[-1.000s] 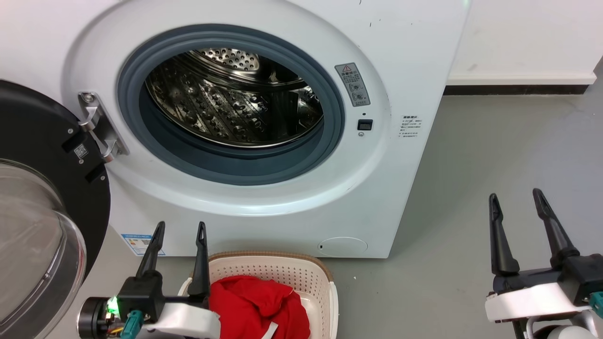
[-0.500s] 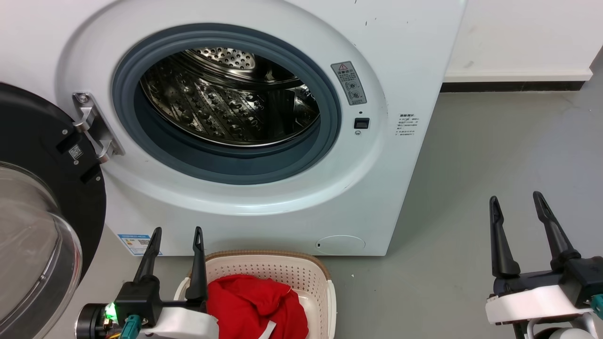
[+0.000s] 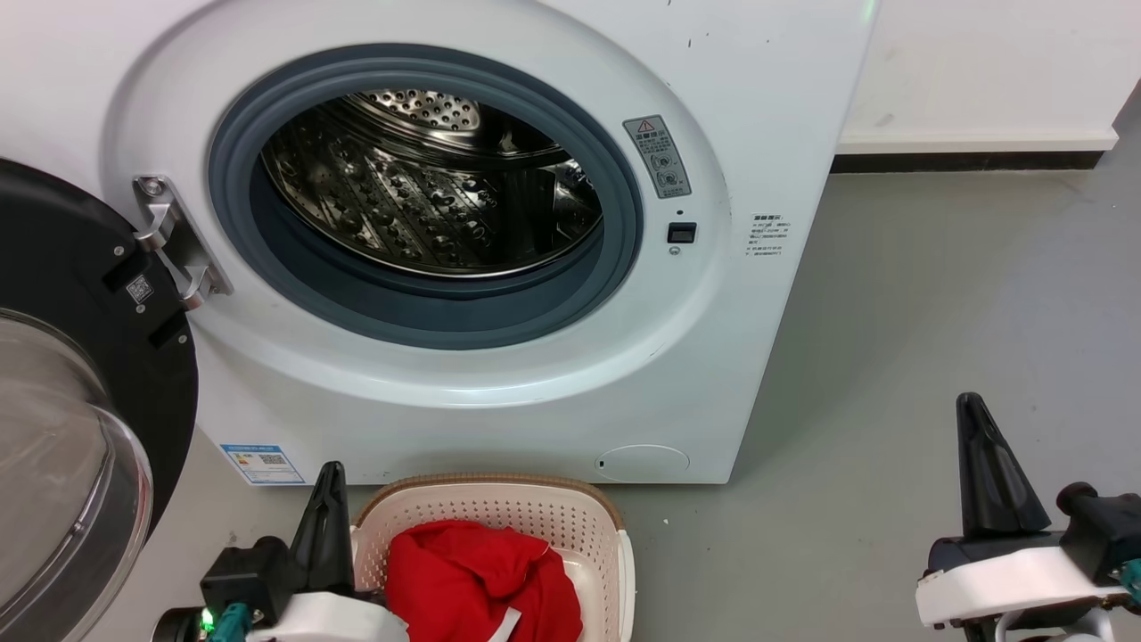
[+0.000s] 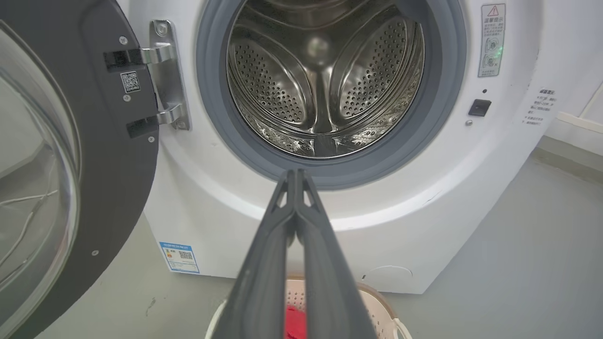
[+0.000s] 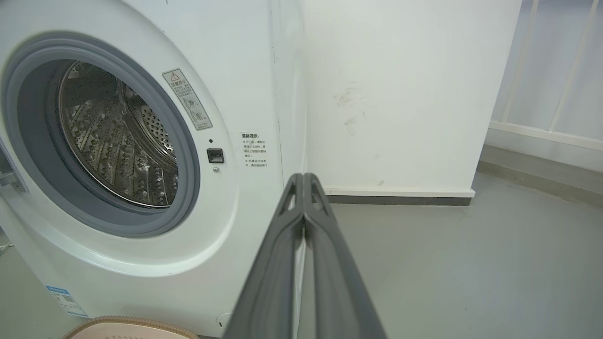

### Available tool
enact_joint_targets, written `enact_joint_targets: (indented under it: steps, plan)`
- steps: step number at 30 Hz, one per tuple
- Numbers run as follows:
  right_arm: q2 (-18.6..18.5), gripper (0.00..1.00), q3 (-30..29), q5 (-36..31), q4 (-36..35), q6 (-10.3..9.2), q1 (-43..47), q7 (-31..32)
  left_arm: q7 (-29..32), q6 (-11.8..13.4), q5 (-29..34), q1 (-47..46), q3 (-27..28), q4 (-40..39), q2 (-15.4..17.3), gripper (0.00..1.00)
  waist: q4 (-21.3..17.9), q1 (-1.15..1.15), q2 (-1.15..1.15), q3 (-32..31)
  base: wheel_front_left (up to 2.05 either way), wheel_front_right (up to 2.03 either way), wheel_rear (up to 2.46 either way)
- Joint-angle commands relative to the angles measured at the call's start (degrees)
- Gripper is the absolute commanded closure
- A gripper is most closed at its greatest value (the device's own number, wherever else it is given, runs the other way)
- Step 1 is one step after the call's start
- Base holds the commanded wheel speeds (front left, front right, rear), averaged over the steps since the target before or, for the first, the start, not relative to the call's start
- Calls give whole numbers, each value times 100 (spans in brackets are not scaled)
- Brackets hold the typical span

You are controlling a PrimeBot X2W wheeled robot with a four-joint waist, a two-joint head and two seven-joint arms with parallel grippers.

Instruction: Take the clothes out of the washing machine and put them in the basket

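The white washing machine [image 3: 758, 107] stands with its door [image 3: 80, 428] swung open to the left, and its steel drum [image 3: 428, 187] holds no fabric. Red clothes [image 3: 481, 580] lie in the cream basket [image 3: 499, 495] on the floor before the machine. My left gripper [image 3: 328, 486] is shut with nothing in it, just left of the basket's rim. At the lower right, over the grey floor, my right gripper [image 3: 976, 415] is shut and holds nothing. In the left wrist view the shut fingers [image 4: 273, 235] point at the machine's porthole [image 4: 330, 94], with the basket [image 4: 372, 296] below.
The open glass door takes up the left side, held by a metal hinge [image 3: 178, 241]. A white wall [image 3: 980, 62] with a dark skirting [image 3: 963, 162] runs behind the machine at the right. Grey floor [image 3: 936, 294] lies to the right of the machine.
Both grippers have shut: each showed two spread fingers before and now shows closed fingers. Both have also dropped lower in the head view. The clothes and basket stay put.
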Motion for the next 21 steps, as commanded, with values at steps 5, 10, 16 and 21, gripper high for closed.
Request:
enact_joint_targets:
  steps: [5, 10, 16, 21]
  plan:
    - [-10, 100, -19, 816, 23, 0, -126, 174, 165, -87, -764, -188, 91, -7, 6, 100, 4, 0, 0, -7, 0, 0, 0]
    - [-14, 100, -32, 1398, 106, -1, -173, 306, 291, -139, -1318, -236, 134, 41, 4, 100, 6, 0, 0, -13, 0, 0, 0]
    - [-18, 100, -48, 2155, 217, -1, -232, 479, 460, -205, -2038, -312, 196, 111, 1, 100, 10, 0, 0, -21, 0, 0, 0]
    - [-20, 100, -59, 2658, 288, -1, -278, 594, 574, -252, -2520, -355, 240, 162, -1, 100, 13, 0, 0, -27, 0, 0, 0]
